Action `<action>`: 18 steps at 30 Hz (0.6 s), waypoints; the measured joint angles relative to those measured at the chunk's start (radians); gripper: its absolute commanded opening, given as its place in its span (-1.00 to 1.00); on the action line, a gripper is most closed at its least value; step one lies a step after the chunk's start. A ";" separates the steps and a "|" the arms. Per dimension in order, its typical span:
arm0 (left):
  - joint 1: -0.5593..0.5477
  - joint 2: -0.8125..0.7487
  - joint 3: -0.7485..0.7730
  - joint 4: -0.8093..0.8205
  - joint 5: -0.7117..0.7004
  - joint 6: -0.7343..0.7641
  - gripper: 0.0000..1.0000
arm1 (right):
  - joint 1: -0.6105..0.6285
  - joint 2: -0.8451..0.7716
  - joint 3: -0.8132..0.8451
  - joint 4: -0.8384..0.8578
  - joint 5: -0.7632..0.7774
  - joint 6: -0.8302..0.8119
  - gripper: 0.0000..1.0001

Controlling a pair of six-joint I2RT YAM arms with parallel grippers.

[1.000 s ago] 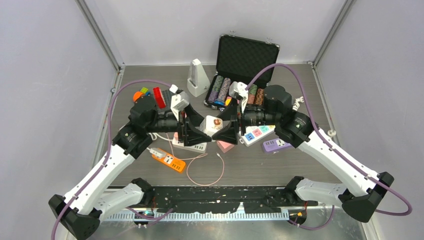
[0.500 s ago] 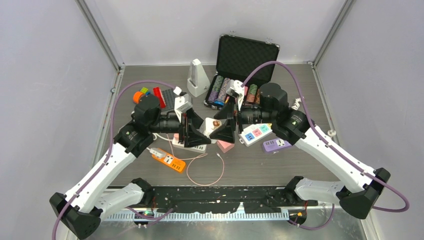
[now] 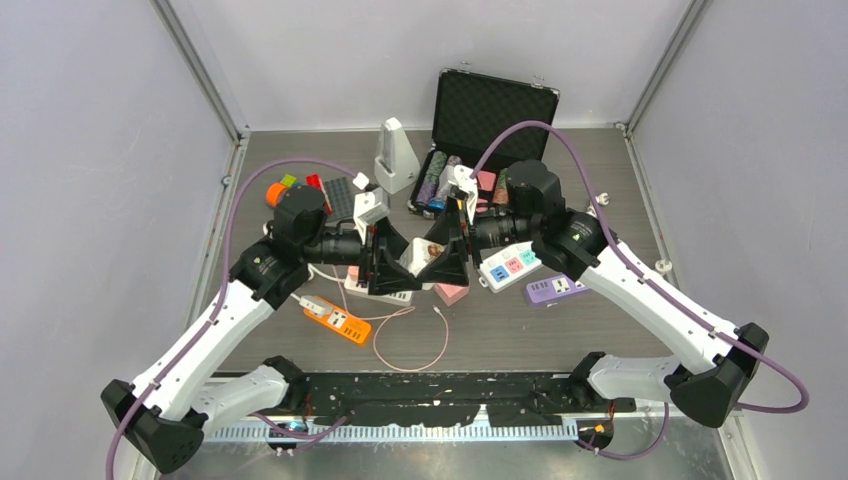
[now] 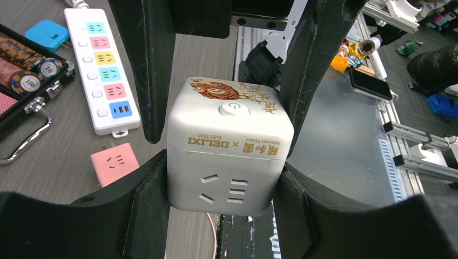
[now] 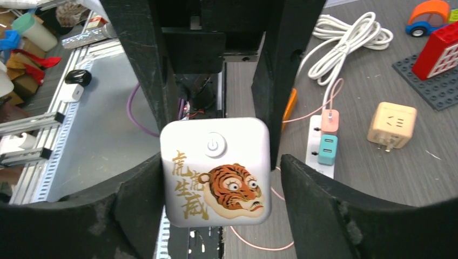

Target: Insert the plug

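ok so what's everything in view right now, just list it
cube socket: 1, white with tiger print, mid table
coloured-socket strip: 1, white, right of centre
socket block: 1, purple, right of that strip
orange strip: 1, orange, left front
plain strip: 1, white, below the left gripper
pink adapter: 1, pink, near centre
beige adapter: 1, beige, by the brick plate
case: 1, black, open, back, poker chips inside
pyramid-shaped item: 1, white, left of case
brick plate: 1, grey, back left
toy car: 1, orange, back left
coiled cable: 1, white, left side
left gripper: black, shut on cube socket
right gripper: black, open around it
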State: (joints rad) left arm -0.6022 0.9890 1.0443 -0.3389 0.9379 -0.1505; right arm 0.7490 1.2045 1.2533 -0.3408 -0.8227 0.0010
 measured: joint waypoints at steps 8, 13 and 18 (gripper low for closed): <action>0.000 0.003 0.008 -0.026 0.004 0.002 0.17 | 0.003 0.006 0.021 -0.042 -0.029 -0.037 -0.87; 0.000 -0.004 0.016 -0.041 -0.061 0.004 0.98 | 0.008 0.003 0.031 -0.053 0.038 -0.032 -0.89; 0.000 -0.093 -0.014 -0.048 -0.243 0.002 0.99 | -0.027 -0.039 0.002 -0.064 0.215 -0.014 -0.89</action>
State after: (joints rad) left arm -0.6022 0.8959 1.0306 -0.3866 0.6949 -0.1482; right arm 0.7219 1.1652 1.2549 -0.4049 -0.6079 -0.0132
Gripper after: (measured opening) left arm 0.993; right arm 0.639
